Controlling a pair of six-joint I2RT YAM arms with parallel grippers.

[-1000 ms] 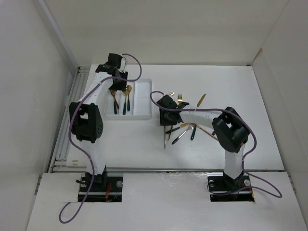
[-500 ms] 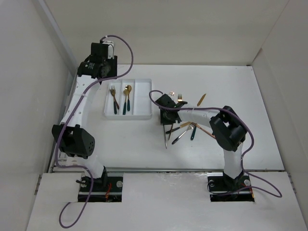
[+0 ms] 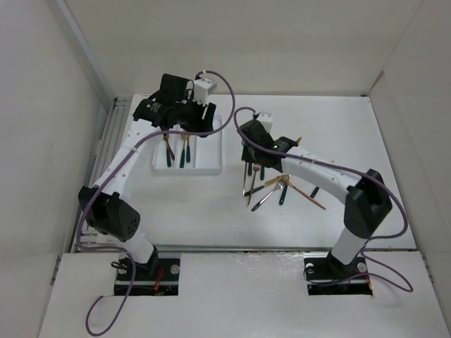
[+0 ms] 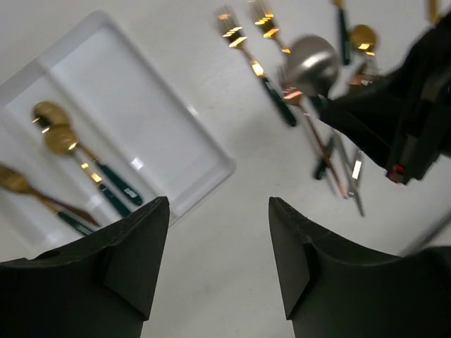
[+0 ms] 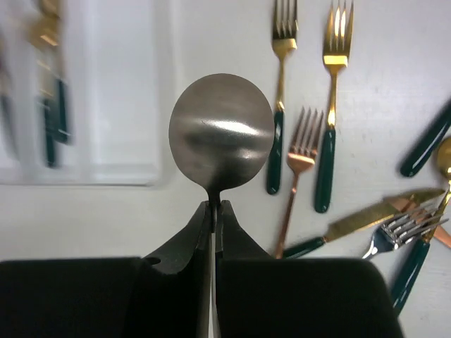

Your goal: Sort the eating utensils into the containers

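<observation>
My right gripper [image 5: 216,208] is shut on the neck of a silver spoon [image 5: 220,132] and holds it above the table, right of the white cutlery tray [image 5: 120,84]. The top view shows this gripper [image 3: 252,149] between the tray [image 3: 209,144] and the loose pile of utensils [image 3: 278,186]. My left gripper [image 4: 218,211] is open and empty, above bare table near the tray's corner [image 4: 127,113]. In the top view it is [image 3: 187,118] over the tray's far end. The tray holds gold spoons [image 4: 60,137] and a fork [image 3: 168,149].
Loose gold forks [image 5: 337,42], a copper fork [image 5: 299,162], a gold knife [image 5: 359,222] and dark green-handled pieces lie right of the tray. White walls enclose the table on three sides. A slotted rail [image 3: 99,176] runs along the left edge.
My right gripper has risen and moved slightly toward the back wall with the silver spoon. My left arm swung out to the back left, then came back over the tray's far end.
</observation>
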